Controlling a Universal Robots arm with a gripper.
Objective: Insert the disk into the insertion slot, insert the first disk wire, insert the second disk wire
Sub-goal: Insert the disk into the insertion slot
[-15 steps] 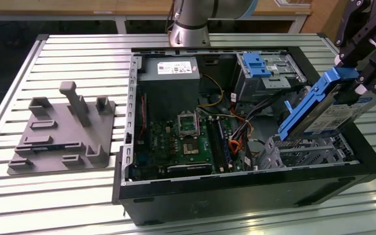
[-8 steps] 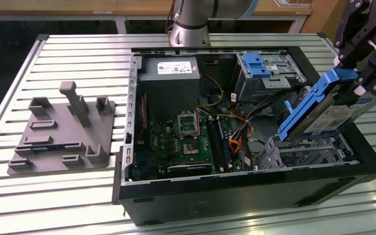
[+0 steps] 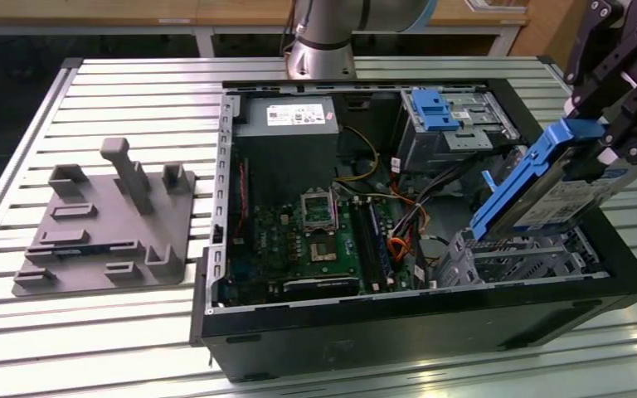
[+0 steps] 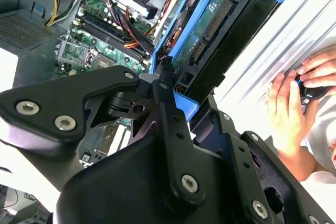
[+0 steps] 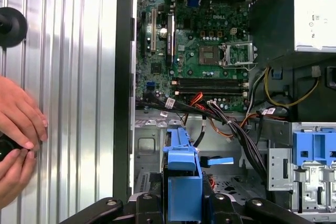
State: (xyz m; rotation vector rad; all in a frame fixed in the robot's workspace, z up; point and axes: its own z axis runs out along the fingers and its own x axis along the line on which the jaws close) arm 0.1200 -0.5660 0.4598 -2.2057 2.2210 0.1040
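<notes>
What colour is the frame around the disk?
Bright blue; the frame around the disk shows best in the exterior view.

Exterior view high, oblique over computer case (image 3: 407, 323); both wrist views close, share motherboard (image 4: 100, 38) (image 5: 199, 51).

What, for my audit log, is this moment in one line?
gripper: shut on blue-framed silver-grey disk; disk: tilted above perforated silver insertion slot; seated: no

disk (image 5: 181, 153) clear of human hands (image 5: 184, 199) (first wrist view), person (image 5: 18, 119) cropped
</notes>
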